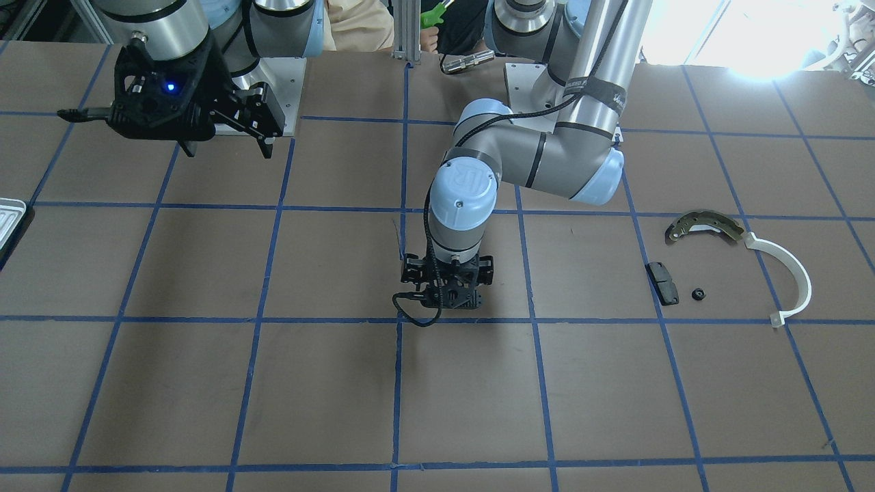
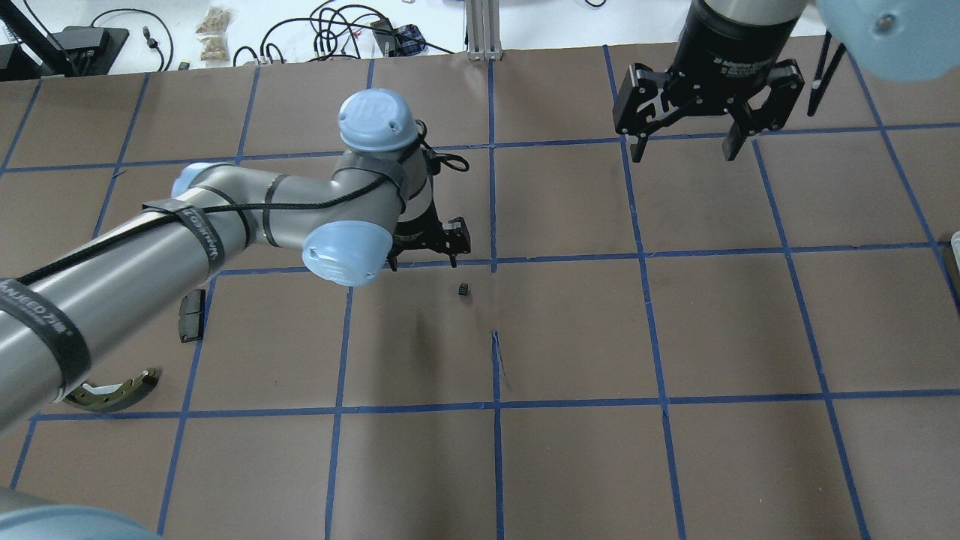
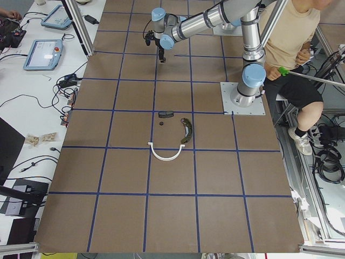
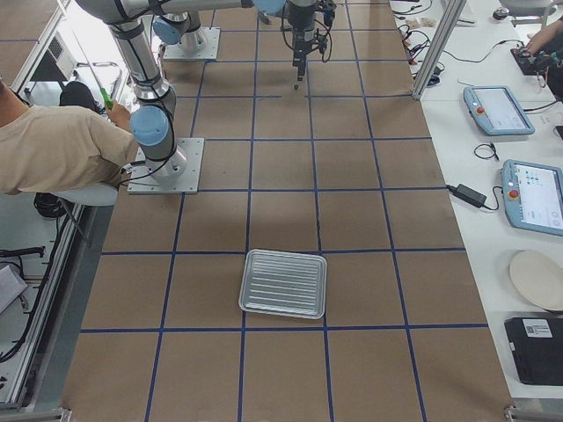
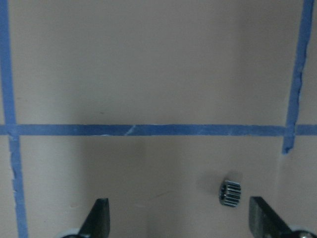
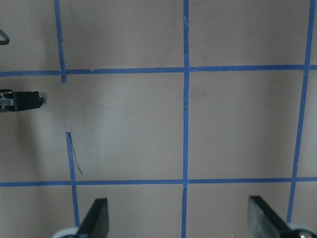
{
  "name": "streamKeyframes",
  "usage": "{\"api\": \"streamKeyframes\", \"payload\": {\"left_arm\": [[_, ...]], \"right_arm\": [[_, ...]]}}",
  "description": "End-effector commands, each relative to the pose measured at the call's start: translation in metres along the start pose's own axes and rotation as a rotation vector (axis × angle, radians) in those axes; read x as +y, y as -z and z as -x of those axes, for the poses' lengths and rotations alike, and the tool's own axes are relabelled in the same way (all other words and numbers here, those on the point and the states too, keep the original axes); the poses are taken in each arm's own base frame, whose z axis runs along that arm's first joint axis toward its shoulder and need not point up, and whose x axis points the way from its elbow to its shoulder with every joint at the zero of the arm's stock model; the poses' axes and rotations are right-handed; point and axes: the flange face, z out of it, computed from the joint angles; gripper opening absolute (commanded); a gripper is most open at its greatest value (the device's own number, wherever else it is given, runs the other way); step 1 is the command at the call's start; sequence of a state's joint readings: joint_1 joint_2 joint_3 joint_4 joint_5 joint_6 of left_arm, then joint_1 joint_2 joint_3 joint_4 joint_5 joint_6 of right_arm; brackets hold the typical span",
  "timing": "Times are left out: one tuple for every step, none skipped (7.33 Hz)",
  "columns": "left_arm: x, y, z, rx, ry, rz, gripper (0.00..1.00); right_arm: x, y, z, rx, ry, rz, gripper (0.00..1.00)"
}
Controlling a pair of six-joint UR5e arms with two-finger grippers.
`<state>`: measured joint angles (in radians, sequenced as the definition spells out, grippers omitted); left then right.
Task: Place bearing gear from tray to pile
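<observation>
You're in a robotics lab.
A left arm (image 1: 581, 164) and a right arm (image 1: 157, 27), grey with blue caps, stand bolted on metal plates (image 3: 243, 98) at your desk (image 3: 215, 216), which is covered in brown paper ruled into squares with blue tape (image 1: 260, 320). On the white bench (image 4: 475, 264) beside it lie two teach pendants (image 4: 499, 109) and loose cables (image 2: 341, 30). An aluminium frame post (image 4: 437, 44) rises at the edge, and a person (image 3: 285, 48) in a tan shirt sits behind the bases.

left arm (image 2: 150, 247): silver tubes, pale-blue joint caps | cable (image 2: 300, 204): black, strapped on | right end effector (image 2: 684, 152): black
</observation>
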<state>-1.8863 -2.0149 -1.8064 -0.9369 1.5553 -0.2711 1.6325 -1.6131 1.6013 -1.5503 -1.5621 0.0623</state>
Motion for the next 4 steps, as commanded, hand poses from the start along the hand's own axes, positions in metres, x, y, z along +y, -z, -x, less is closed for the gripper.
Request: {"api": "streamKeyframes", "payload": {"left_arm": [[0.013, -0.031, -0.014, -0.014, -0.061, 0.027, 0.91], [0.006, -0.03, -0.016, 0.005, -0.056, -0.035, 0.81], [0.004, -0.032, -0.017, 0.01, -0.052, -0.063, 0.71], [0.005, -0.035, -0.016, 0.006, -0.042, -0.054, 0.5]], "right_arm": [[0.01, 0.003, -0.007, 0.017, 0.001, -0.186, 1.0], [0.008, 0.016, -0.01, 0.043, -0.001, -0.109, 1.0], [0.001, 0.017, -0.01, 0.048, -0.001, -0.079, 1.0], [0.001, 0.017, -0.01, 0.043, 0.01, -0.083, 1.0]]}}
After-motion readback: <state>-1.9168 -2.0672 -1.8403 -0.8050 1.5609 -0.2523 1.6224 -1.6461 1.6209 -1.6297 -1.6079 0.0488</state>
